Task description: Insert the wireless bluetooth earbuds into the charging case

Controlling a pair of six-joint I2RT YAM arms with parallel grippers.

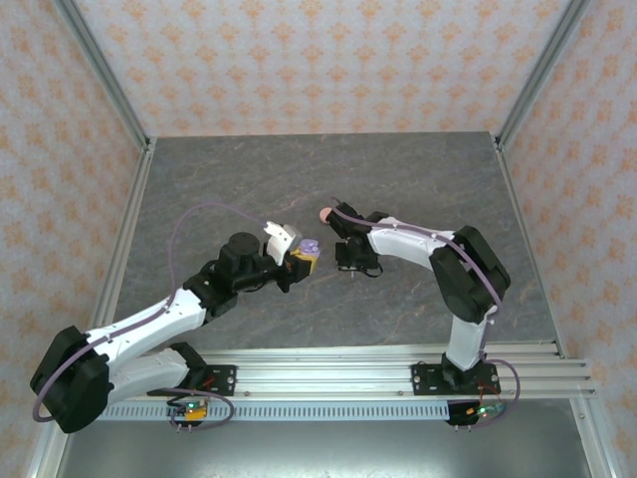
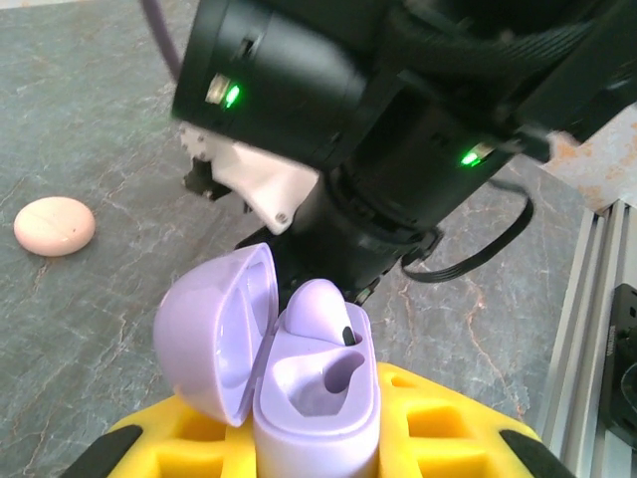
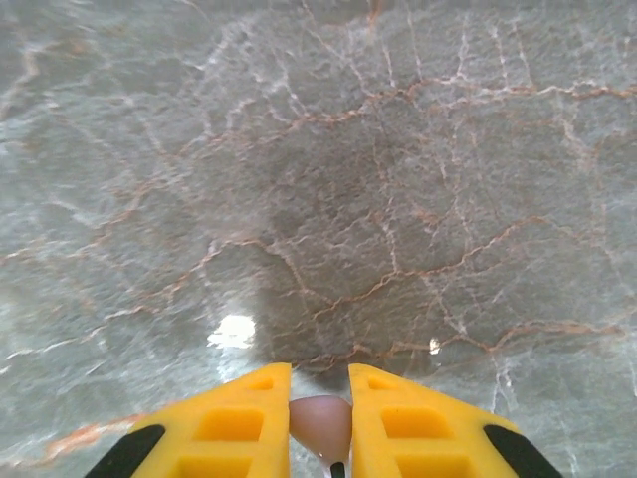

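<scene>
Right wrist view, bottom centre: right jaws clamped on salmon-pink earbud [image 3: 320, 423] above tabletop [image 3: 318, 149]. Left jaws gripping open lavender charging case [image 2: 318, 408], lower centre of left wrist view, lavender earbud [image 2: 320, 311] seated, one socket free. Probably carry step; next: stem-down alignment over a socket.

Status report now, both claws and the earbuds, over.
Left claw shut on open lavender charging case, one lavender earbud seated, one well empty. Right claw shut on salmon-pink earbud above table. Nothing over the open case.
</scene>
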